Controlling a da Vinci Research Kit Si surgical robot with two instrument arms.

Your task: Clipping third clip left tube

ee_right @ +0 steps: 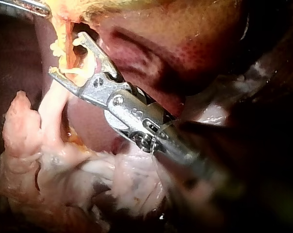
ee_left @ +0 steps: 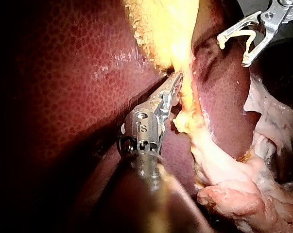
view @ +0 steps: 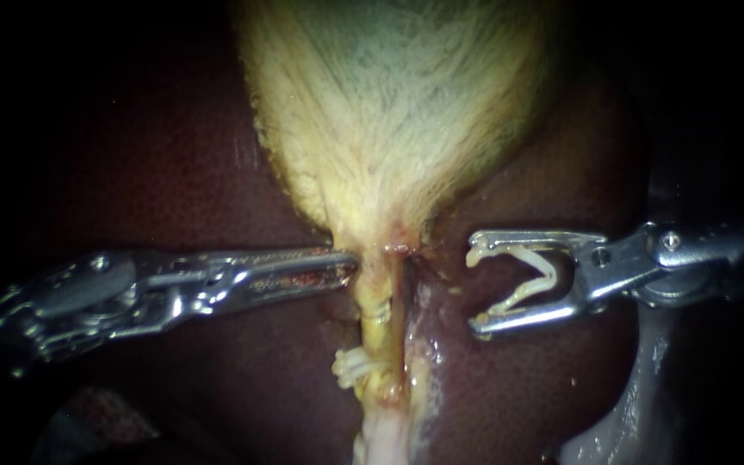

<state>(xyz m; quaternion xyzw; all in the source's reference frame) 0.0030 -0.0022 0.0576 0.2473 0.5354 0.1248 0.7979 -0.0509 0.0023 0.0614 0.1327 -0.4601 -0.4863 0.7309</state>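
The pale yellow-green gallbladder [view: 389, 103] narrows downward into a yellowish tube [view: 378, 303]. A white clip [view: 351, 367] sits on this tube lower down. My left instrument [view: 350, 263] comes in level and its jaws lie together, gripping the gallbladder's neck where the tube begins; the left wrist view shows the left instrument [ee_left: 175, 85] biting the yellow tissue. My right instrument [view: 475, 288] stands to the right of the tube, apart from it. Its jaws are spread wide and hold an open white clip [view: 531, 275] between them. In the right wrist view, the right instrument [ee_right: 66, 54] points at the tube [ee_right: 53, 104].
Dark red liver [view: 174, 172] surrounds the gallbladder on both sides. A glistening pale strip of tissue [view: 417, 344] runs beside the tube on its right. Loose pinkish-white tissue [ee_left: 243, 194] lies below the tube's lower end.
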